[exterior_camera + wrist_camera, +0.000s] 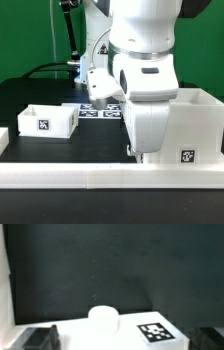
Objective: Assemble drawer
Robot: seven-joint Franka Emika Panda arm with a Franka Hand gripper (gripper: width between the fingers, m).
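On the black table (70, 150) the small open-top tray (45, 120) sits at the exterior view's left, its hollow showing only its own white walls. The larger white box (198, 125) of the drawer stands at that view's right, just beside the arm, its inside hidden from this angle. In the wrist view the gripper (125, 338) is spread wide, its 2 dark fingers (40, 339) on either side of a white drawer part (80, 333) bearing a rounded knob (103, 319) and 1 square tag (153, 332), with nothing pinched between them.
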